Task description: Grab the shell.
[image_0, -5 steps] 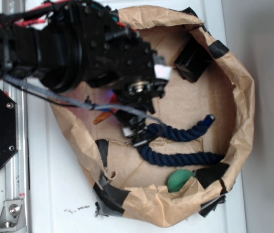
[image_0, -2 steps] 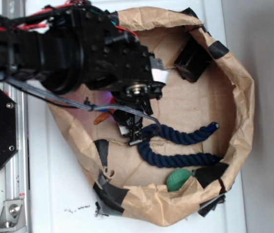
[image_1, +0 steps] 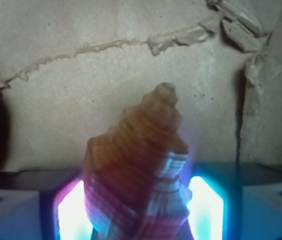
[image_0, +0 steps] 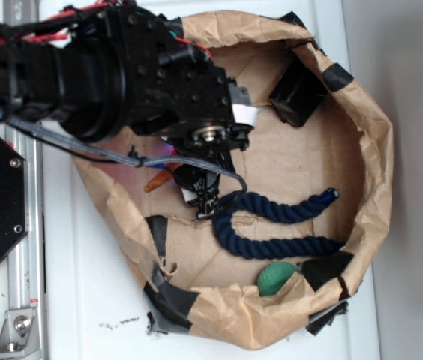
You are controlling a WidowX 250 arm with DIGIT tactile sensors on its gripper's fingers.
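Gripper fingers flank the shell in the wrist view, one glowing pad on each side of its ribbed body and close against it; whether the pads actually press on it cannot be told. The shell's spire points away from the camera, over brown paper with a torn seam.

Surface and room: a crumpled brown paper bag, rolled down into a bowl and patched with black tape, lies on a white table. Inside it, just beyond the fingertips, runs a dark blue rope bent into a hairpin. Further beyond the rope, against the bag wall, sits a green ball. A black block rests well off to one side of the gripper, near the bag's rim. In the exterior view only the shell's orange tail shows, beside the gripper body.

Change from the earlier frames: the fingertips have drawn back slightly from the rope's bend, and the rope's free end has shifted a little. The ball and block lie as before.

Arm pose: the black arm reaches in horizontally from the frame edge, its wrist angled down into the bag, a grey cable trailing beneath it.
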